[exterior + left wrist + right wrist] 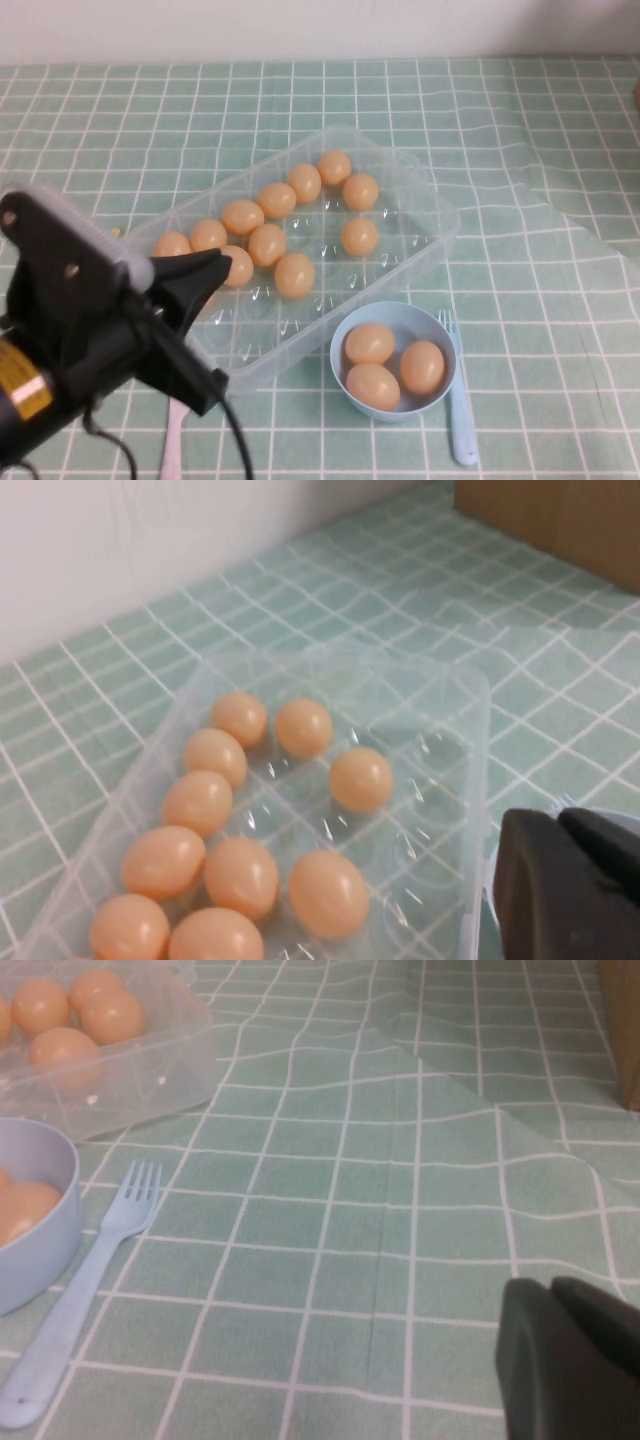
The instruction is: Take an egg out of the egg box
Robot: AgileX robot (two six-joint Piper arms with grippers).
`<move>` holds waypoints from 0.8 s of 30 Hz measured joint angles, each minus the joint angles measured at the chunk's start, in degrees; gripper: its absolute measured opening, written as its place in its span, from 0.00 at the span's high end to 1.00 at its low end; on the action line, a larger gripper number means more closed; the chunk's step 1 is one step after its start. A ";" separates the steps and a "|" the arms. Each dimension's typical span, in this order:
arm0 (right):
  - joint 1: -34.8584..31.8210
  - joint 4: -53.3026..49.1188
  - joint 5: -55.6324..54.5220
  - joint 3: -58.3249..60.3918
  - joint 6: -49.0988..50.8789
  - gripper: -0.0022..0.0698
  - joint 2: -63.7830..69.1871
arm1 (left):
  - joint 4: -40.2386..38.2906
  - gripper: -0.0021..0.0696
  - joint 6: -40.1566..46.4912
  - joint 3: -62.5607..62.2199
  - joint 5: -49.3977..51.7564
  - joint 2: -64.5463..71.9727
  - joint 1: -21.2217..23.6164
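Observation:
The egg box [425, 195] is a clear plastic tray lying at an angle mid-table, with several tan-orange eggs in its cups; the nearest egg [294, 275] sits toward its front. My left gripper [220, 263] hovers over the box's near-left corner, shut and empty. Seen from the left wrist, the left gripper [556, 822] is beside the box wall [478, 750], apart from the closest egg [328, 892]. My right gripper [550, 1292] is shut and empty above bare tablecloth, out of the high view.
A light-blue bowl [440, 335] holding three eggs stands just in front of the box. A blue fork [458, 400] lies to its right and a pink utensil handle [172, 450] under my left arm. A brown wooden object [625, 1030] stands at the far right.

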 joint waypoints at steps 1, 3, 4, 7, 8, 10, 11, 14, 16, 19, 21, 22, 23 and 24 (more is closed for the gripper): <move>0.00 0.00 0.00 0.00 0.00 0.99 0.00 | -0.03 0.98 0.12 1.21 -1.65 -1.18 0.29; 0.00 0.00 0.00 0.00 0.04 0.99 0.00 | -0.27 0.98 0.12 4.57 -4.66 -4.48 2.03; 0.00 0.00 0.00 0.00 0.04 0.99 0.00 | -0.78 0.98 0.12 6.42 -6.20 -6.85 3.45; 0.00 0.00 0.00 0.00 0.04 0.99 0.00 | -2.06 0.98 0.12 11.87 -9.26 -14.99 9.04; 0.00 0.00 0.00 0.00 0.04 0.99 0.00 | -2.60 0.98 0.37 13.79 -9.74 -18.17 11.44; 0.00 0.00 0.00 0.00 0.04 0.99 0.00 | -2.60 0.98 0.51 17.14 -10.28 -24.87 16.12; 0.00 0.00 0.00 0.00 0.04 0.99 0.00 | -2.60 0.98 0.61 18.94 -10.55 -28.22 18.84; 0.00 0.00 0.00 0.00 0.04 0.99 0.00 | -3.43 0.98 0.72 23.65 -10.67 -36.82 26.16; 0.00 0.00 0.00 0.00 0.04 0.99 0.00 | -3.67 0.98 0.33 26.55 -10.51 -43.19 30.46; 0.00 0.00 0.00 0.00 0.04 0.99 0.00 | -3.99 0.98 -0.05 29.77 -9.74 -50.76 33.85; 0.00 0.00 0.00 0.00 0.04 0.99 0.00 | -4.08 0.98 -0.31 31.15 -8.94 -52.07 34.39; 0.00 0.00 0.00 0.00 0.04 0.99 0.00 | -4.02 0.98 -0.61 31.48 -8.23 -52.32 34.47; 0.00 0.00 0.00 0.00 0.04 0.99 0.00 | -4.02 0.98 -1.01 31.61 -7.05 -52.43 34.52; 0.00 0.00 0.00 0.00 0.04 0.99 0.00 | -4.02 0.98 -1.34 31.72 -5.64 -52.43 34.52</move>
